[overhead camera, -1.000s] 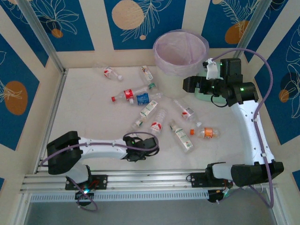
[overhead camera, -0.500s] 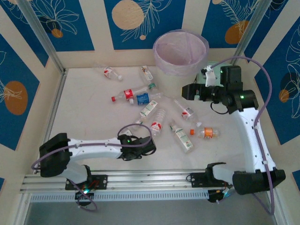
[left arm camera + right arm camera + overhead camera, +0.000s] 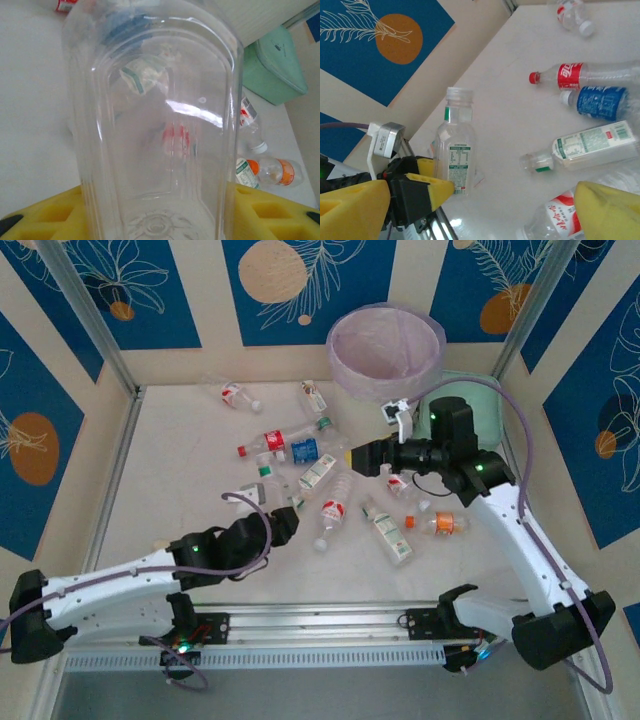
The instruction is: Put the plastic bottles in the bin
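My left gripper is shut on a clear plastic bottle with a green-and-white label, held upright well above the table. That bottle looms large between the yellow pads in the left wrist view, and the right wrist view has it at left. My right gripper hangs open over the loose bottles, nothing between its fingers. Beneath it lie a red-label bottle, a blue-label one and a green-and-white one. The bin stands at the back.
A mint-green case sits right of the bin. More bottles lie scattered: an orange one, a green-label one, a red-label one, two near the back wall. Panel walls enclose the table.
My left arm has reached forward and lifted the bottle upright. My right gripper has swung left from beside the bin to above the loose bottles.
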{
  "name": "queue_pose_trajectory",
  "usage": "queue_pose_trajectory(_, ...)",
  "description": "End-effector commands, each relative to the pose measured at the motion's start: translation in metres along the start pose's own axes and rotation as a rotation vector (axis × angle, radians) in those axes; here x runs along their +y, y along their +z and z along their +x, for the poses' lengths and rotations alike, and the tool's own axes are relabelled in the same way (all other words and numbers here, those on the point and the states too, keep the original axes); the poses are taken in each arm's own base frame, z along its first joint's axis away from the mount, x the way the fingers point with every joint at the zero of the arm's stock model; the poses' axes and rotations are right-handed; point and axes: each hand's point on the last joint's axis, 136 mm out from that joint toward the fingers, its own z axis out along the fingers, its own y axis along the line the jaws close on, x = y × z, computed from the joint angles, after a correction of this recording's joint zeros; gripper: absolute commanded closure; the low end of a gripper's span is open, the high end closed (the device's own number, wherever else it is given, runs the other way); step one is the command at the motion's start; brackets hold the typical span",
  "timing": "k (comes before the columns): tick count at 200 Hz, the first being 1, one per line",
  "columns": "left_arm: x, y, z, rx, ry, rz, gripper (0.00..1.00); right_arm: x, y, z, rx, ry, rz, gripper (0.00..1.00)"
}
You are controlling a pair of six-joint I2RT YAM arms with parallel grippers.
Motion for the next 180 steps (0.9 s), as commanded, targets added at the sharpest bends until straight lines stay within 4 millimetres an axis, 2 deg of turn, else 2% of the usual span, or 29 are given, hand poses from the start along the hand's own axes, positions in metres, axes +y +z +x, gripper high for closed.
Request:
queue_pose_trajectory(1,-0.014,-0.005,-0.01,-0.002,0.194,0.068,0.69,-0.007,0.015,0.009,0.022,0.116,-0.006,0.09)
queue_pose_trajectory(22,-0.022,-0.007,-0.01,0.037,0.325,0.11,0.72,-0.007,0.027,0.02,0.064,0.245,-0.031,0.14)
queue_pose_trajectory(53,-0.046,-0.003,-0.002,0.126,0.41,0.282,0.75,0.005,0.04,0.036,0.097,0.276,-0.061,0.21)
queue_pose_trajectory(74,-0.06,0.001,0.005,0.17,0.449,0.374,0.75,0.009,0.043,0.04,0.099,0.285,-0.073,0.24)
queue_pose_trajectory(96,-0.074,0.004,0.009,0.193,0.466,0.444,0.76,0.007,0.047,0.04,0.092,0.308,-0.076,0.24)
queue_pose_trajectory(129,-0.091,0.007,0.013,0.211,0.47,0.515,0.76,0.002,0.063,0.043,0.112,0.315,-0.067,0.2)
queue_pose_trajectory(162,-0.101,0.004,0.012,0.23,0.466,0.547,0.78,-0.006,0.072,0.038,0.12,0.313,-0.041,0.5)
queue_pose_trajectory(180,-0.108,0.002,0.011,0.237,0.46,0.572,0.78,-0.005,0.073,0.036,0.121,0.309,-0.044,0.53)
